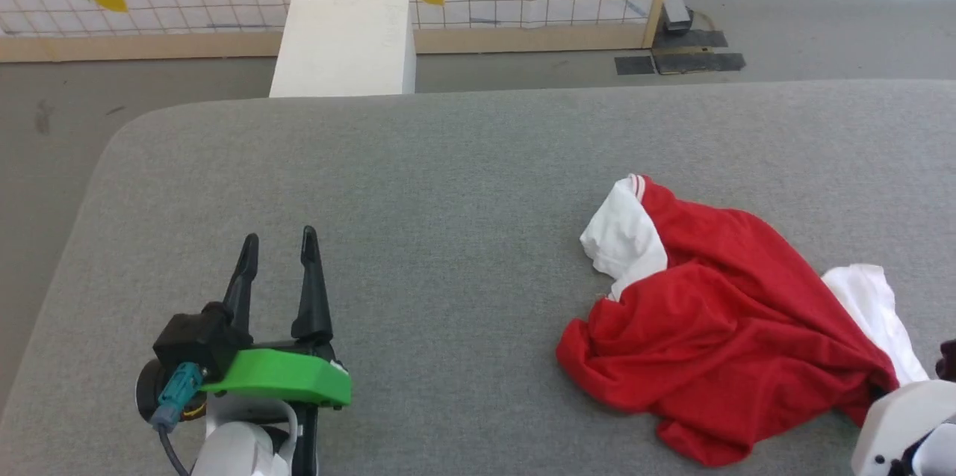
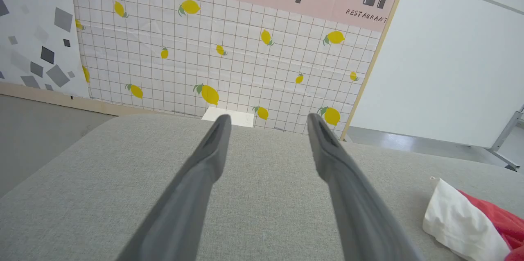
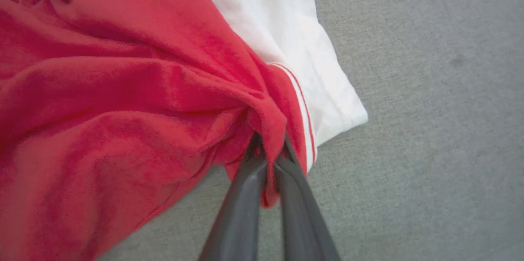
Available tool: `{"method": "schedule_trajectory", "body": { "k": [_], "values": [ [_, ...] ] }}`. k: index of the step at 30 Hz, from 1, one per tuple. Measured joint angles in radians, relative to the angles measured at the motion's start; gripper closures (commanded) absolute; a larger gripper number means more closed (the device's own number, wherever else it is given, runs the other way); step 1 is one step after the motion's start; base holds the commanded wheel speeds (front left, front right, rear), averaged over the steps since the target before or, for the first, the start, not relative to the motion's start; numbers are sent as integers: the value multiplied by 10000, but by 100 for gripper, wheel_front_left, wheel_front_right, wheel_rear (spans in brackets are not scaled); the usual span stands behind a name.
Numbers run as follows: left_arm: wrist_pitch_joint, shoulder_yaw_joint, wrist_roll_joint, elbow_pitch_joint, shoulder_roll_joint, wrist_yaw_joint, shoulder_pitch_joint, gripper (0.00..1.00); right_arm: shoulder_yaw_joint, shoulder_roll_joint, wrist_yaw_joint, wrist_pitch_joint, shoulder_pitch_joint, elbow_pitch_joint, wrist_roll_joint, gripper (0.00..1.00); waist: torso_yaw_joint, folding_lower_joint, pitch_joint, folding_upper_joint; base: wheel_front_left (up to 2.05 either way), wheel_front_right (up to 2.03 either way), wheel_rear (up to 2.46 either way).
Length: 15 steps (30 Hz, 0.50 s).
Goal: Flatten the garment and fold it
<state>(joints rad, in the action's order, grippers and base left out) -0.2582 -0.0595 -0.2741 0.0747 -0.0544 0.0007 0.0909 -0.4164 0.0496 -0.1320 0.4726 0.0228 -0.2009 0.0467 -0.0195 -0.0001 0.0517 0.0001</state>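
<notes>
Little of the job is done, as far as can be seen. The shirt [image 1: 709,326] lies in a crumpled heap on the right part of the grey desk [image 1: 448,162], close to the near edge. Its red body is bunched into deep ridges. One white sleeve [image 1: 624,237] pokes out at the far left of the heap, and the second sleeve [image 1: 874,304] trails off on the right. No part looks smoothed flat, and no neat fold has been made. By my reckoning the whole of the spreading and all of the folding are left to do.

The right hand [image 3: 270,150] sits at the near right edge of the heap. Its two fingers are pinched almost together on a gathered tuck of red cloth, just beside the striped seam where the second sleeve joins the body. The cloth puckers tightly around the fingertips, but the fingers are starting to open, letting go of the shirt.

The left hand [image 1: 279,235] is spread wide and holds nothing. It is above bare desk, well apart from the shirt and to its left, with its fingers pointing toward the far wall. In its own wrist view the nearest sleeve shows off to the lower right.
</notes>
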Motion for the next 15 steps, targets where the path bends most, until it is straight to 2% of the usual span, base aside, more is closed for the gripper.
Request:
{"method": "schedule_trajectory", "body": {
  "k": [3,7,10,15],
  "values": [
    [0,-167,-73,134,2,-2,-20,0,6,12,0,-167,-155,322,219,0,-155,0,-24,0,0,0,0],
    [0,-903,-259,529,2,-98,27,0,405,10,0,-1452,-324,796,596,0,-386,0,-56,0,0,0,0],
    [0,-1891,-654,1133,8,-188,481,0,928,12,0,-2615,-401,1110,690,0,-587,0,-23,0,0,0,0],
    [426,-3630,-1530,2374,27,-230,2525,0,1791,2,0,-4222,-391,1306,926,0,-1021,0,217,0,0,0,0]
  ]
}}
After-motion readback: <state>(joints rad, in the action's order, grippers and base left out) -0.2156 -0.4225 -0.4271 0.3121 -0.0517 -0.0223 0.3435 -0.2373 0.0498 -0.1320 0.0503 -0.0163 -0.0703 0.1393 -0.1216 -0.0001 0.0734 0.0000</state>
